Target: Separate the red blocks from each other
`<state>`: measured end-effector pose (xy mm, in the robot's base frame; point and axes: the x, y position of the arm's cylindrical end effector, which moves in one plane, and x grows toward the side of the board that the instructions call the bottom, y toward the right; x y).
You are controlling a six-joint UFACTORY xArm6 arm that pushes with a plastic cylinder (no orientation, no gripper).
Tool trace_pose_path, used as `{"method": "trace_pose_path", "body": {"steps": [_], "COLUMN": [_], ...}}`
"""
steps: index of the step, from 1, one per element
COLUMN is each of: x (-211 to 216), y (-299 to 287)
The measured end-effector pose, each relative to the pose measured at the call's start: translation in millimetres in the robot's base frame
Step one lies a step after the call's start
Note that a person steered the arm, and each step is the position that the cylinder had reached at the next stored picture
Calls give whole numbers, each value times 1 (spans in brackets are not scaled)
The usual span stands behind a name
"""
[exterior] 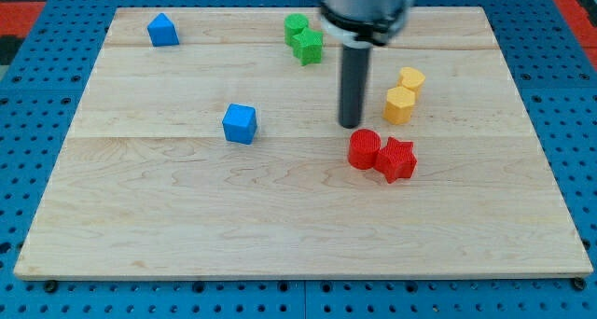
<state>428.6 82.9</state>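
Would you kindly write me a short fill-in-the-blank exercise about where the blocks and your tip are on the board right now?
1. The red round block and the red star block are ____ each other.
2. My tip stands just above the ____ blocks in the view.
3. The two yellow blocks lie to the view's ____ of my tip.
4. The two ____ blocks sit together near the view's top.

Missing words: touching; red; right; green
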Motion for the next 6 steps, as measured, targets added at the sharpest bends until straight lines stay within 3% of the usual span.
{"method": "trace_pose_path", "body": {"steps": [1, 3, 4, 5, 6], "x": [3, 71, 102, 77, 67], "y": [26, 84, 33, -23, 55]}}
